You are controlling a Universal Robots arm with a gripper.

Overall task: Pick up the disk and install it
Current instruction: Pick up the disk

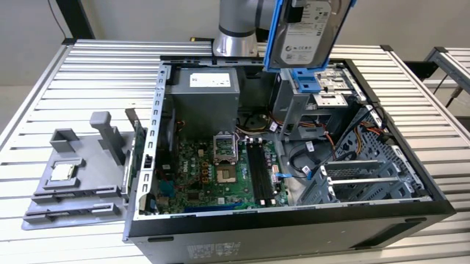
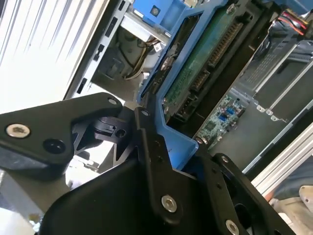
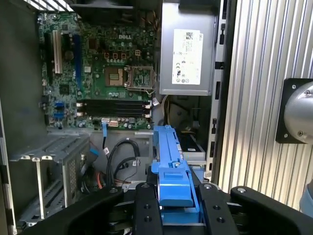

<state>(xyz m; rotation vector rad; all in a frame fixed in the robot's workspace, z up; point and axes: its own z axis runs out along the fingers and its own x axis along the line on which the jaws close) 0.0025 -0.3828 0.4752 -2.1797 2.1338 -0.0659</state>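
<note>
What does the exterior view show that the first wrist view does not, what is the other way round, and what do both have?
The exterior view adds the white label face of the disk, held high above the open computer case, and a grey fixture carrying a small square chip at the exterior view's left. The first wrist view adds the gripper, its black fingers closed on the disk's blue carrier edge. Both share the motherboard, the power supply and the slatted table.
</note>
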